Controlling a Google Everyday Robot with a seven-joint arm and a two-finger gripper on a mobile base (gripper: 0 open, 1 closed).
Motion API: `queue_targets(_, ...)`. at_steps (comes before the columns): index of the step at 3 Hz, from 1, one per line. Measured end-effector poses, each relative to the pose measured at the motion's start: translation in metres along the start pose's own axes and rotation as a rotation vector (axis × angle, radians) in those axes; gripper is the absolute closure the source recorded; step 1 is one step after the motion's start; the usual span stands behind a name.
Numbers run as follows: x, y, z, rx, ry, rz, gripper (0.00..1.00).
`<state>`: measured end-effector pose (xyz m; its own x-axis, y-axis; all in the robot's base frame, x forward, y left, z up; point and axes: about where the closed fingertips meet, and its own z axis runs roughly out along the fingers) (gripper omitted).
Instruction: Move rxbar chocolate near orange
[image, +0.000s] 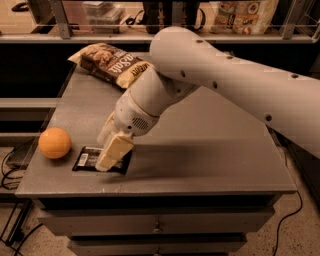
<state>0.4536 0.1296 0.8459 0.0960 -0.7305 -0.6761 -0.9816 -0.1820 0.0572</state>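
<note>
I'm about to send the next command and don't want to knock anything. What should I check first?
1. rxbar chocolate down on the table: ok, it appears to lie flat near the front left edge.
2. Bar close to the orange: ok, it is just right of it, with a small gap.
3. Tool position: ok, low over the bar's right half.
4. Tool's hold on the bar: cannot tell.
5. Orange apart from the tool: ok, no contact.
6. Snack bag out of the way: ok, it is at the far left corner.
</note>
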Motion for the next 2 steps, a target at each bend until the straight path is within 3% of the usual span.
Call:
queue_targets(1, -0.0074, 0.0029, 0.0094, -0.009, -0.028, -0.002, 0.00)
queue_targets(2, -0.0081, 0.0030, 0.0098, -0.009, -0.029, -0.002, 0.00)
